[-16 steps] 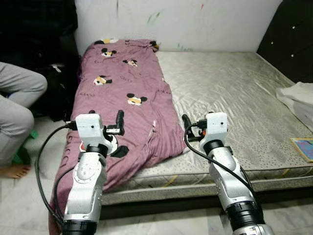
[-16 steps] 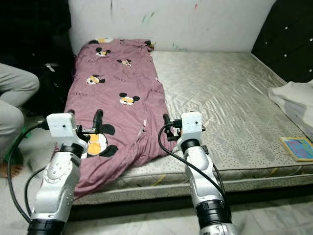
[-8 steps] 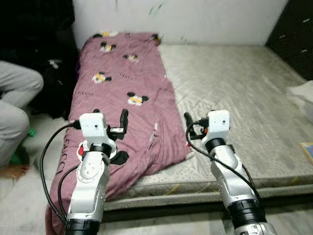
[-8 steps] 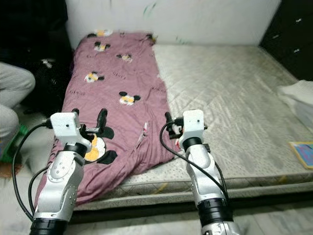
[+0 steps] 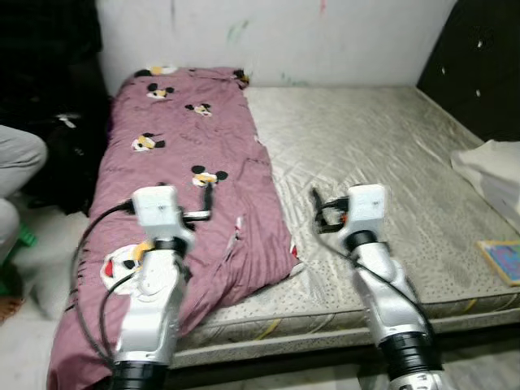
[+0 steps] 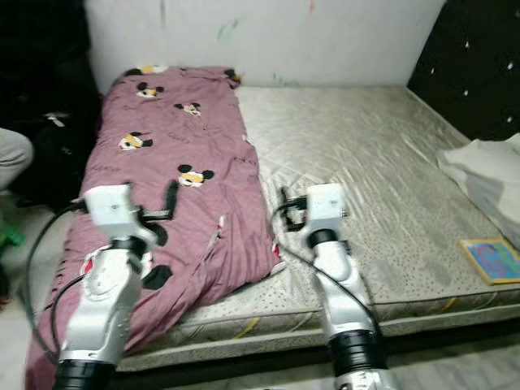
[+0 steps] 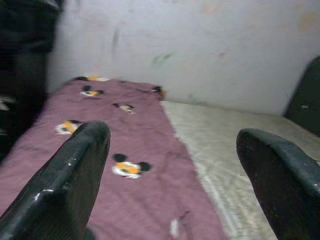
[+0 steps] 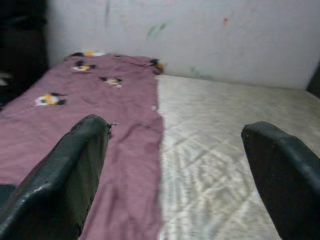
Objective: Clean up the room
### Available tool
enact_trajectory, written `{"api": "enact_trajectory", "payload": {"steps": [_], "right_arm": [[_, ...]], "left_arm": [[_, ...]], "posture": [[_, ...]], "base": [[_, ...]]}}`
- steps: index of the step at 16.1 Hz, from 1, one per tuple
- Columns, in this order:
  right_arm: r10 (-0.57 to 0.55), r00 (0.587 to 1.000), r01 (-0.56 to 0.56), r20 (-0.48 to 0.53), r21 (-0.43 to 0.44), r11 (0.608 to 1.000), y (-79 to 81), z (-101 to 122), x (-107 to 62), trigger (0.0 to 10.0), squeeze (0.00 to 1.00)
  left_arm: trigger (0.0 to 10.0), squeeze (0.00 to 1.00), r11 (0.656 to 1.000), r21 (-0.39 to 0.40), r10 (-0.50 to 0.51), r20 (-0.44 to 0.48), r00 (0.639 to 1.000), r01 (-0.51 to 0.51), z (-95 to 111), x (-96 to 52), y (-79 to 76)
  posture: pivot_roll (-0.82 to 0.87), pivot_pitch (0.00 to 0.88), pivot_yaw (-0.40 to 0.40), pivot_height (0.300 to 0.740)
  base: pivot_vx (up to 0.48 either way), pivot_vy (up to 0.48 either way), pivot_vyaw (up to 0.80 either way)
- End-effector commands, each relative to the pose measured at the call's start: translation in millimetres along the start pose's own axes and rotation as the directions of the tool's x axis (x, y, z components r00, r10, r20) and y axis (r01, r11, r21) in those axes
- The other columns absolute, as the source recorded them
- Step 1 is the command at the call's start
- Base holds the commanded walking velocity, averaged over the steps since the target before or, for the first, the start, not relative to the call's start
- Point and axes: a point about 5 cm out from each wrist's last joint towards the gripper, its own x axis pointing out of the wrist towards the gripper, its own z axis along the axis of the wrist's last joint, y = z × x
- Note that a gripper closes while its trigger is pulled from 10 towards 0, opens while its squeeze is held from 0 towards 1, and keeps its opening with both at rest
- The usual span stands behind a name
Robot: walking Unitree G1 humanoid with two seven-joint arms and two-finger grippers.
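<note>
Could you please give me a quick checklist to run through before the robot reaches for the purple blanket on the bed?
1. Left gripper jaws open, nothing held: ok.
2. Right gripper jaws open, nothing held: ok.
3. Purple blanket in view, ahead of both grippers: ok.
4. Blanket lying wholly on the mattress: not ok, its near end hangs over the edge.
5. Grippers touching the blanket: no.
6. Person seated at the left, apart from the arms: ok.

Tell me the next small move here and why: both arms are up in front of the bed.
Probably ease the left gripper forward and down onto the purple blanket. Both it and the right gripper are open and hold nothing. The blanket lies along the left side of the mattress, its near end hanging over the edge toward the floor, right beneath the left arm.
</note>
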Motion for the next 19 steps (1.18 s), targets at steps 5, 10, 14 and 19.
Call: {"api": "enact_trajectory", "payload": {"steps": [5,10,14,19], "right_arm": [[-0.018,1.0,0.018,0.005,-0.01,1.0,-6.7,1.4,0.5,10.0,0.0],[-0.018,1.0,0.018,0.004,-0.014,1.0,-7.9,1.7,1.4,10.0,0.0],[-0.019,1.0,0.019,0.001,-0.018,1.0,-9.0,1.9,1.9,10.0,0.0],[-0.019,1.0,0.019,-0.002,-0.017,1.0,-8.8,1.3,1.8,10.0,0.0]], "left_arm": [[10.0,0.0,1.0,-0.024,-0.012,-0.012,1.0,0.012,-0.8,1.1,-3.9],[10.0,0.0,1.0,-0.029,-0.01,-0.005,1.0,0.01,0.1,2.2,-4.5],[10.0,0.0,1.0,-0.023,0.005,0.017,1.0,-0.004,2.8,2.0,-3.7],[10.0,0.0,0.999,-0.027,-0.04,0.03,0.999,0.041,4.3,1.1,-5.9]], "posture": [[-0.06,0.0,-0.034,0.74],[-0.06,0.0,-0.035,0.74],[-0.06,0.0,-0.037,0.74],[-0.06,0.0,-0.036,0.74]], "base": [[0.0,0.47,0.0],[0.0,0.48,0.0],[0.0,0.12,0.0],[0.0,0.0,-0.53]]}}
